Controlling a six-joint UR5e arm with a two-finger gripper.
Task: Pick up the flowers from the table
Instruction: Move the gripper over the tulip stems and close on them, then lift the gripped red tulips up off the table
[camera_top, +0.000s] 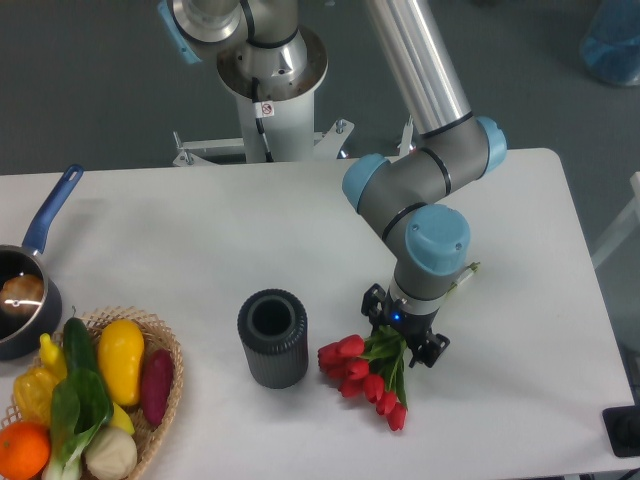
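Red tulip heads mark the flowers (372, 375), which lie on the white bench (200, 230) toward its front edge, right of centre. In the single fixed view we see the blooms fanned out at about seven o'clock from the gripper (405, 335), with the green leaves and stems running up under it and a thin stem tip showing again at about one o'clock, past the blue wrist cap.

The gripper comes down from above, right over the leafy middle of the bunch. Its dark fingers (432, 348) sit on either side of the stems, close to or touching the leaves, but the wrist hides the gap, so we cannot tell how far apart they stand or whether they grip the bunch. The blooms appear to rest on the bench.

At nine o'clock from the flowers, just beside the nearest bloom, stands a dark ribbed vase (272, 338), upright, mouth open. Well apart, at the left edge, we see a wicker basket (168, 345) of produce and a blue-handled pan (30, 290).
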